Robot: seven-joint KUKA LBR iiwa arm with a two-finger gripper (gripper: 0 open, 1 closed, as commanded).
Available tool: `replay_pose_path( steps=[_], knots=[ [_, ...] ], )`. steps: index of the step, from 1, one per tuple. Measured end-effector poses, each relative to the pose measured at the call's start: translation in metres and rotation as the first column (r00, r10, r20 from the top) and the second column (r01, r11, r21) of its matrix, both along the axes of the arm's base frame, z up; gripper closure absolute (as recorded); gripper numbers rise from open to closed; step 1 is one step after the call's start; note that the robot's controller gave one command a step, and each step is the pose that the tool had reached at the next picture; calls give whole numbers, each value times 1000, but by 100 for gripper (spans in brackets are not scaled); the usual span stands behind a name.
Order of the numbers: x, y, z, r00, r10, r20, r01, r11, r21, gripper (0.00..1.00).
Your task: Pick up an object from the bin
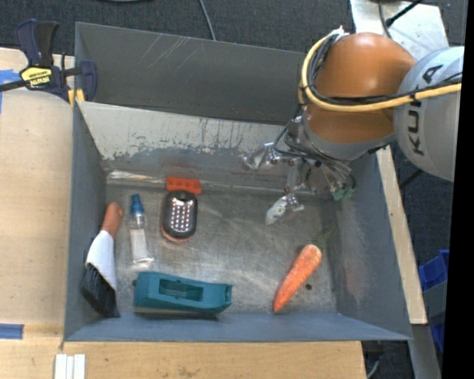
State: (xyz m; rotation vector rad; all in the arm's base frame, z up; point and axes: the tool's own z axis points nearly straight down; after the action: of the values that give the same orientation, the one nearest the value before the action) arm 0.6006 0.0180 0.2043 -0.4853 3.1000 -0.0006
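End effector (pixel 285 205) hangs low over bare bin floor, right rear part, below the orange wrist cover; can't tell if it's apart or together, nothing seen in it. Grey metal bin (pixel 188 76), sloped walls, floor scuffed and scratched, streaks on the back wall. Dark floor (pixel 257 12) behind the bin, grey cable (pixel 202 12) lying across it.

Nearest thing: orange carrot (pixel 298 276), front right of the bin floor, just in front of the end effector, apart from it. It lies flat, long axis diagonal, thick end to the rear right, thin tip to the front left.

Rest sits well apart on the left: orange-handled grater (pixel 179 214), small clear bottle (pixel 139 236) with blue cap, brush (pixel 102 266) by the left wall, teal block (pixel 183 294) along the front edge.
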Motion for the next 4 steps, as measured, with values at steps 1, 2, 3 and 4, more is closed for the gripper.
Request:
replay_pose_path(
  steps=[1,2,3,4],
  knots=[
    [-8,13,-6,998,60,3,-60,998,-2,0],
    [-4,46,-8,947,320,0,-320,947,-1,0],
    [14,67,-50,876,483,9,-483,876,-5,0],
    [-1,103,-116,764,645,20,-645,764,-10,0]
  ],
)
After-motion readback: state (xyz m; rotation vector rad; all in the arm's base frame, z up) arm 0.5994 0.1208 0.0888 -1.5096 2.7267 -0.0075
